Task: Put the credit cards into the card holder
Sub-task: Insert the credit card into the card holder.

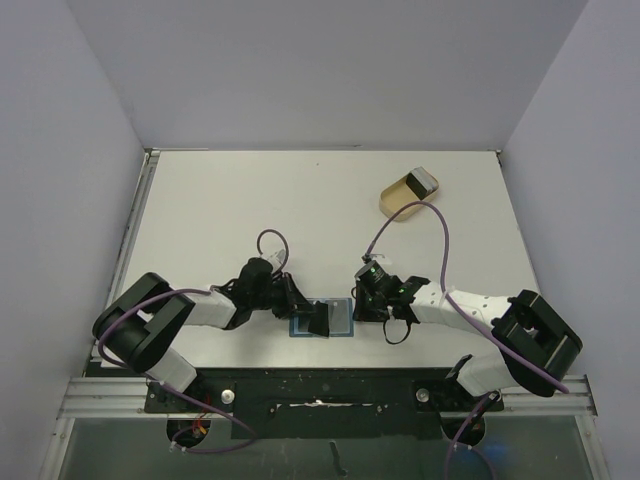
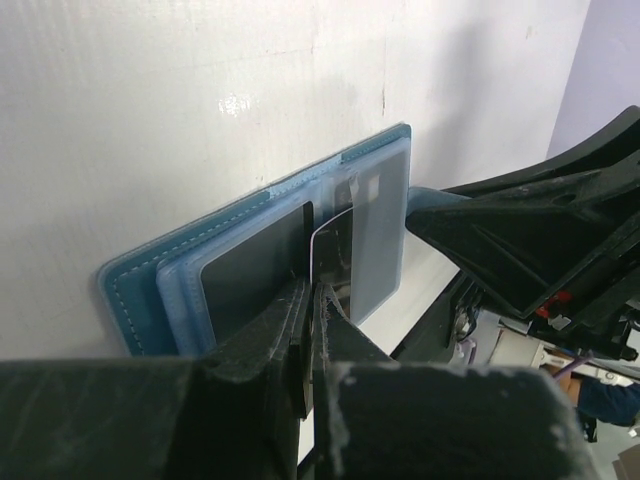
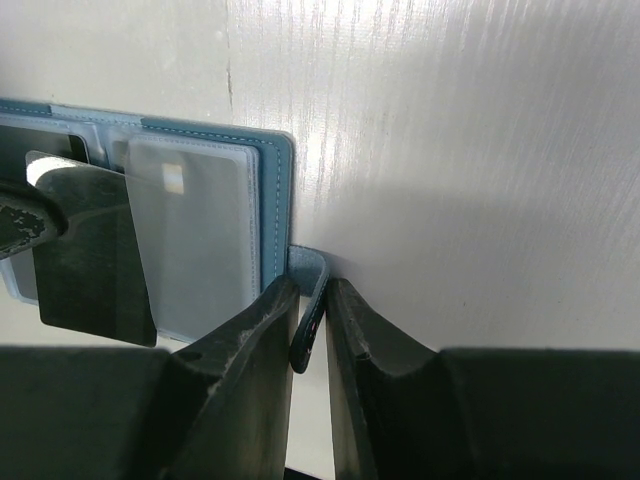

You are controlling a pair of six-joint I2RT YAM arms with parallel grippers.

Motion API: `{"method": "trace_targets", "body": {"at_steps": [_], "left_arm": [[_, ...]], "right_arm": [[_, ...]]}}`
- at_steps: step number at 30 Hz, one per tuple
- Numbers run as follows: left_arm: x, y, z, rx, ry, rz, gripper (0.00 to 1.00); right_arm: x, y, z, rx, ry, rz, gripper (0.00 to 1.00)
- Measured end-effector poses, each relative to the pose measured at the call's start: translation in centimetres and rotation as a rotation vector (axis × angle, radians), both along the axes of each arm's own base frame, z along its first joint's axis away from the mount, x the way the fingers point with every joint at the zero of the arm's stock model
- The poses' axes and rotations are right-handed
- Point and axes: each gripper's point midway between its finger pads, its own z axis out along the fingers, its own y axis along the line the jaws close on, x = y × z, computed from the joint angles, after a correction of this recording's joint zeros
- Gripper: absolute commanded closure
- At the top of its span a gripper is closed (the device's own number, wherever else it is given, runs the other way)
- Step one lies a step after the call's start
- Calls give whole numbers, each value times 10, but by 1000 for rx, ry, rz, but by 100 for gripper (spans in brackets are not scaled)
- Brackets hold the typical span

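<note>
The blue card holder point(image 1: 343, 318) lies spread flat on the table between both arms. My left gripper point(image 2: 312, 290) is shut on a dark credit card point(image 2: 335, 255), held on edge over the holder's middle, next to the clear right pocket point(image 2: 380, 230). Another dark card point(image 2: 250, 280) sits in the left pocket. My right gripper point(image 3: 312, 295) is shut on the holder's little closing tab point(image 3: 308, 270) at its right edge. In the right wrist view the held card point(image 3: 90, 260) stands in front of the pockets. In the top view the left gripper point(image 1: 310, 315) and right gripper point(image 1: 365, 305) flank the holder.
A tan oval dish point(image 1: 400, 200) stands at the back right with a grey card-like piece point(image 1: 423, 180) at its far end. Purple cables loop over both arms. The table's near edge runs just in front of the holder, with the arm bases below it.
</note>
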Motion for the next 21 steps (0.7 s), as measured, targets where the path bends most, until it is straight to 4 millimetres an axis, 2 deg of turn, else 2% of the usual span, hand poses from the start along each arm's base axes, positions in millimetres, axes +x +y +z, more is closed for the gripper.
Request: {"method": "trace_targets", "body": {"at_steps": [9,21], "left_arm": [[9,4,2,1,-25,75,100],[9,-8,2,-25,-40,94,100]], "right_arm": [[-2,3,0,12,3,-8,81],[-3,7,0,35,6,-25,81]]}}
